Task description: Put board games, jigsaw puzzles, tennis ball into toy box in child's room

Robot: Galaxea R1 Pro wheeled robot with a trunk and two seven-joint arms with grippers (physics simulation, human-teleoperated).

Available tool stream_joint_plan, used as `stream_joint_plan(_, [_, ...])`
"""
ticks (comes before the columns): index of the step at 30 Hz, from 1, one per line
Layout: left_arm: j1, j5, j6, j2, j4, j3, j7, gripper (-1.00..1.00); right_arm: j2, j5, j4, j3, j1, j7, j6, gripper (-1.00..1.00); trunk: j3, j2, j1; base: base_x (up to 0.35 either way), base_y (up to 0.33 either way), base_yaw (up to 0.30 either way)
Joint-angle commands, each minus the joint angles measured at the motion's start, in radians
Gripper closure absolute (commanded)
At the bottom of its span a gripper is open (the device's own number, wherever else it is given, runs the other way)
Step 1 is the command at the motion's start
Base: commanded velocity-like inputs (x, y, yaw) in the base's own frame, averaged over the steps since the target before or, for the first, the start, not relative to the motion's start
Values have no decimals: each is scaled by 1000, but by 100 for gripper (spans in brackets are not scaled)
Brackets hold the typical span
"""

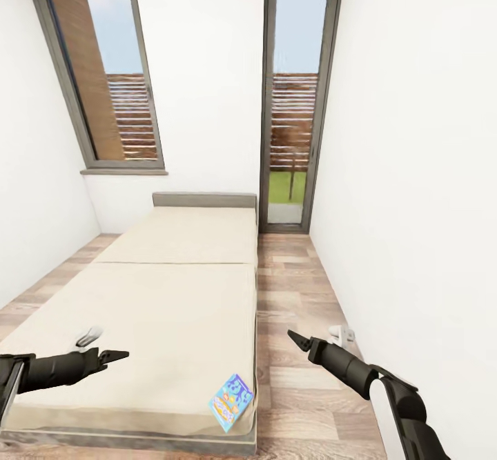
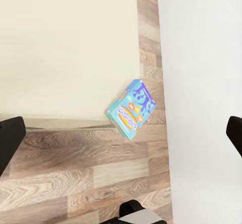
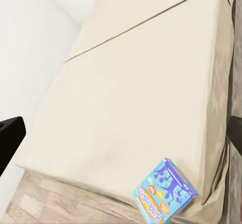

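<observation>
On bed (image 1: 172, 294) corner | board game (image 1: 232, 402) | light blue, orange logo

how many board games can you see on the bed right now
1. The light blue board game lies at the near corner of the bed, by the floor-side edge. The nearest strip of bed is in view, and no other is there.

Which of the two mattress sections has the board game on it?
The near section, closest to the robot; the board game lies at its corner. The far section by the headboard is bare.
</observation>
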Motion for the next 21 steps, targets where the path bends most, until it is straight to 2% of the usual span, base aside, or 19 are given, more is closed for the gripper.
stream_joint_plan(1, [-1,-10,2,-3,0,3,-10,-100,1,-4,-1,-3,-1,3,7,-100,-6,-8,4,0,0,0])
stream_joint_plan(5, [-1,-10,-31,-33,4,5,-8,-100,1,-4,0,-3,-1,3,7,-100,-23,-36,19,0,0,0])
stream_joint_plan(8, [-2,-11,-41,-44,22,7,-7,-100,1,-2,1,-3,-1,3,7,-100,-34,-57,31,0,0,0])
stream_joint_plan(16, [-4,-4,-44,-50,126,10,-10,-100,1,-2,0,-3,0,2,8,-100,-60,-113,61,0,0,0])
stream_joint_plan(21, [-5,-1,-37,-52,148,11,-19,-100,1,-3,0,-3,0,2,8,-100,-76,-148,81,0,0,0])
